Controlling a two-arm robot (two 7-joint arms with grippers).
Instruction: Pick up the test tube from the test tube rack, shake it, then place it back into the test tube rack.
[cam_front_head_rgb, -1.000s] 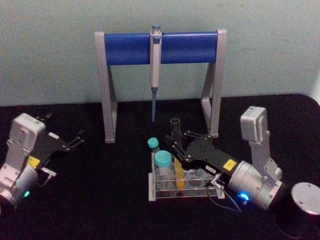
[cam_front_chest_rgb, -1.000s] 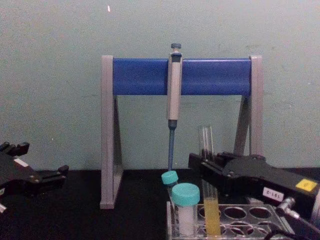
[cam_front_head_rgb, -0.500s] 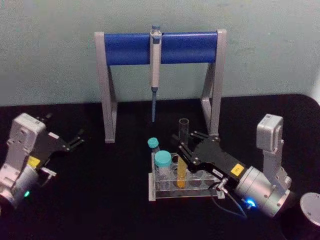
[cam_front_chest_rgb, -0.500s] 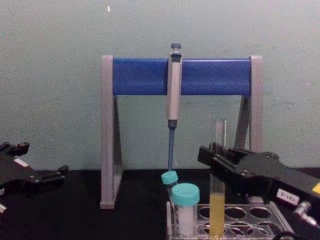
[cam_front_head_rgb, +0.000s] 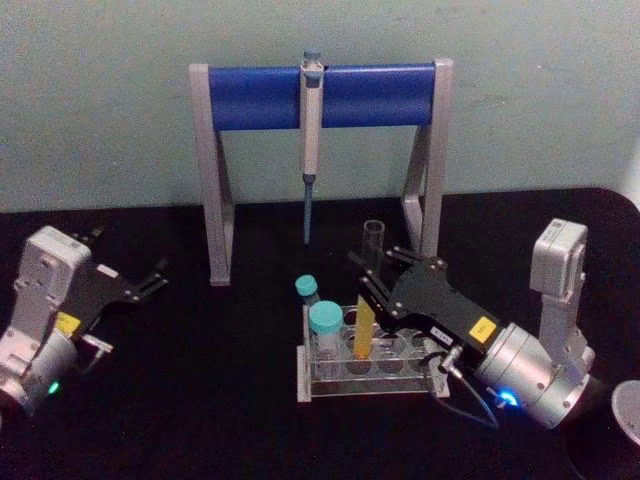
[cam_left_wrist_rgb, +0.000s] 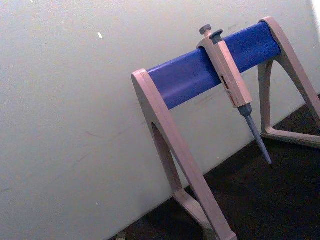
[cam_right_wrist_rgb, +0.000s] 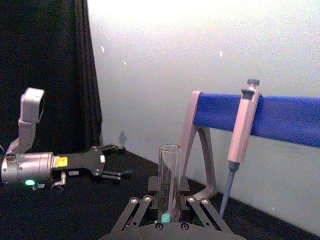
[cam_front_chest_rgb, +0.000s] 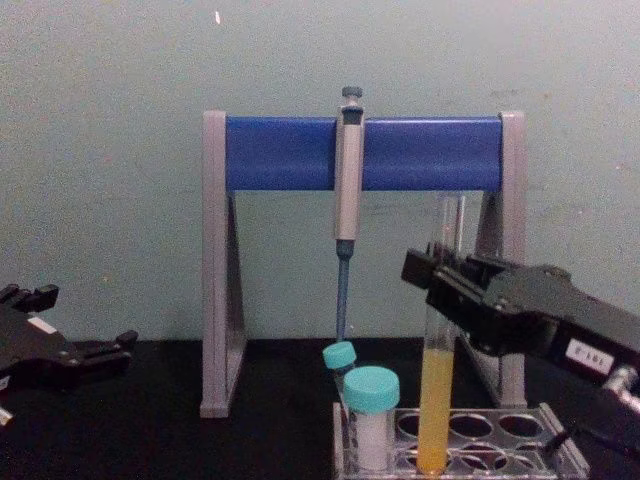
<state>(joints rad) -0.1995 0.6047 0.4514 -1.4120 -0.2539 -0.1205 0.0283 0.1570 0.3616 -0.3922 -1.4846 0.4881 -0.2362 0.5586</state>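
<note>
The test tube (cam_front_head_rgb: 362, 335) is a tall clear glass tube with yellow-orange liquid in its lower part. It stands nearly upright, its bottom still inside a hole of the clear test tube rack (cam_front_head_rgb: 365, 386). My right gripper (cam_front_head_rgb: 375, 285) is shut on the tube's middle, above the liquid. In the chest view the tube (cam_front_chest_rgb: 436, 400) rises from the rack (cam_front_chest_rgb: 500, 442) with the right gripper (cam_front_chest_rgb: 432, 276) clamped around it. The right wrist view shows the tube's open top (cam_right_wrist_rgb: 169, 170) between my fingers (cam_right_wrist_rgb: 136, 206). My left gripper (cam_front_head_rgb: 145, 280) rests open at the far left.
A big grey stand with a blue crossbar (cam_front_head_rgb: 260, 97) holds a grey-blue pipette (cam_front_head_rgb: 310, 150) just behind the rack. Two teal-capped tubes (cam_front_head_rgb: 324, 322) stand in the rack's left end. A grey cylinder (cam_front_head_rgb: 628, 410) sits at the right front corner.
My right gripper has risen and shifted right with the test tube in it. The tube now stands higher in the rack. The left arm has not moved.
</note>
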